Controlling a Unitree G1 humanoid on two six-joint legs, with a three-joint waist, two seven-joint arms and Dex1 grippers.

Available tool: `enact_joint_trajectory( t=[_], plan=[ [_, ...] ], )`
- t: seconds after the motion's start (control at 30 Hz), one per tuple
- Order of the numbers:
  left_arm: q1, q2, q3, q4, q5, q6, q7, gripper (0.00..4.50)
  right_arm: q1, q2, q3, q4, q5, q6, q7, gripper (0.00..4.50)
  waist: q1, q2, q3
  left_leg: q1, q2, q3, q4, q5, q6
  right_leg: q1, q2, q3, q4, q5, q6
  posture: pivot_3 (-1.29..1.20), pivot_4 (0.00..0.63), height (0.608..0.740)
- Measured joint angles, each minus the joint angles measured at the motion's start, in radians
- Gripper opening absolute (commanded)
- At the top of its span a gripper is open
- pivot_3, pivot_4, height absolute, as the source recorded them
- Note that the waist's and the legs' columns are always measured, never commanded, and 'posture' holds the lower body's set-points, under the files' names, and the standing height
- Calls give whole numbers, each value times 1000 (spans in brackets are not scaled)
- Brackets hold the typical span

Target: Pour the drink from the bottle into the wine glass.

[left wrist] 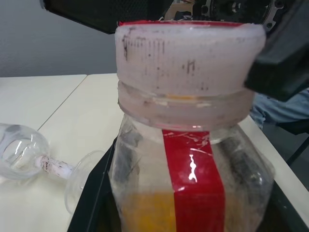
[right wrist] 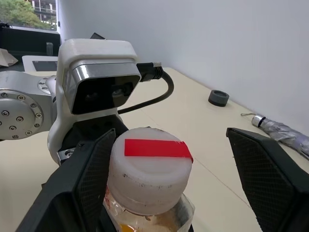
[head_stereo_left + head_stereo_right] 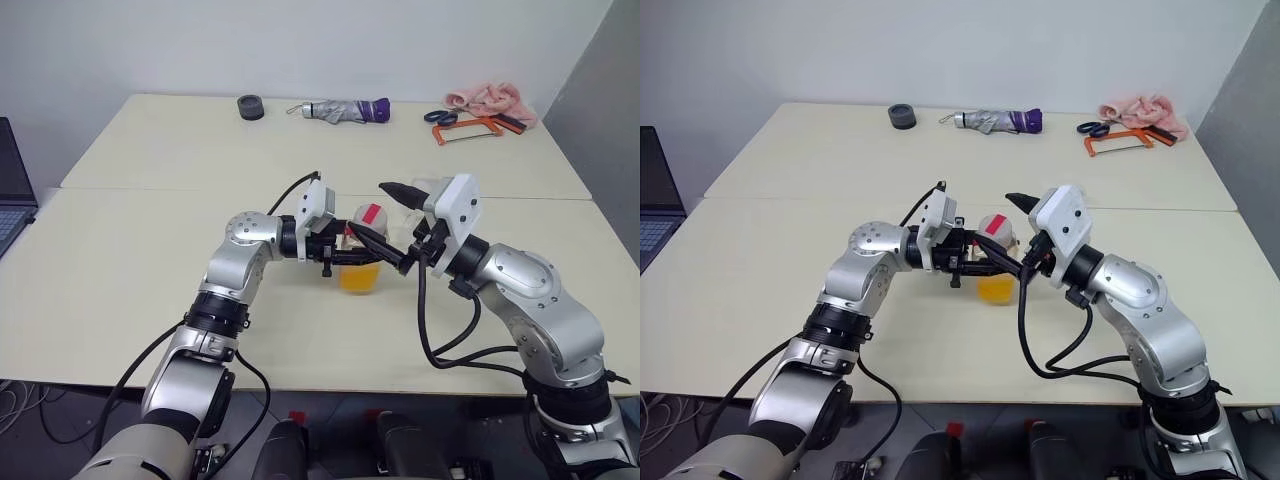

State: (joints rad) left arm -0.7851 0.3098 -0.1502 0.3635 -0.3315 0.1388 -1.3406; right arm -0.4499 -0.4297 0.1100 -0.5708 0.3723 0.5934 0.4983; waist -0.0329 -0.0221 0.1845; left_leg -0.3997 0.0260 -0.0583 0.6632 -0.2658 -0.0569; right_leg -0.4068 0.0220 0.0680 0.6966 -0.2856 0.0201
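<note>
Two cream counters (image 3: 150,250) are seen pushed together, w/ a laptop edge (image 3: 12,190) at the robot's far left. Mid-counter, the bottle (image 3: 362,262) is held upright, clenched by the left pincer (image 3: 340,262); its cap is whitish w/ a red tape strip, not plain red. The drink (image 3: 360,277) is seen in the bottle's lower part. The right pincer (image 2: 169,188) is spread wide, one finger each side of the cap, touching not confirmed. The wine glass (image 1: 29,157) is seen lying on its side on the counter near the bottle. At the far edge are set an umbrella (image 3: 345,111), a hacksaw (image 3: 470,129), a pink cloth (image 3: 490,99), scissors (image 3: 440,116) and a dark ring (image 3: 250,106).
</note>
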Motion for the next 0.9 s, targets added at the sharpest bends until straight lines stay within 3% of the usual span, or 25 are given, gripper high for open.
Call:
enact_joint_trajectory(
  t=[0.5, 0.77, 0.9],
  plan=[
    [0, 7, -2, 0, 4, -7, -1, 1733, 51, -64, -74, -75, 101, 76, 8, 3922, 0, 0, 0, 0, 0, 0, 0, 0, 0, 0, 0, 0, 0, 0, 0, 0, 150, 740],
    [0, 19, -2, 1, 3, -17, -8, 1724, 71, -121, -164, -115, 234, 153, 39, 3922, 0, 0, 0, 0, 0, 0, 0, 0, 0, 0, 0, 0, 0, 0, 0, 0, 150, 740],
    [0, 19, -2, 1, 3, -17, -12, 1724, 65, -130, -150, -163, 278, 179, 39, 3922, -1, 0, 0, 0, 0, 0, 0, 0, 0, 0, 0, 0, 0, 0, 0, 0, 150, 740]
  ],
)
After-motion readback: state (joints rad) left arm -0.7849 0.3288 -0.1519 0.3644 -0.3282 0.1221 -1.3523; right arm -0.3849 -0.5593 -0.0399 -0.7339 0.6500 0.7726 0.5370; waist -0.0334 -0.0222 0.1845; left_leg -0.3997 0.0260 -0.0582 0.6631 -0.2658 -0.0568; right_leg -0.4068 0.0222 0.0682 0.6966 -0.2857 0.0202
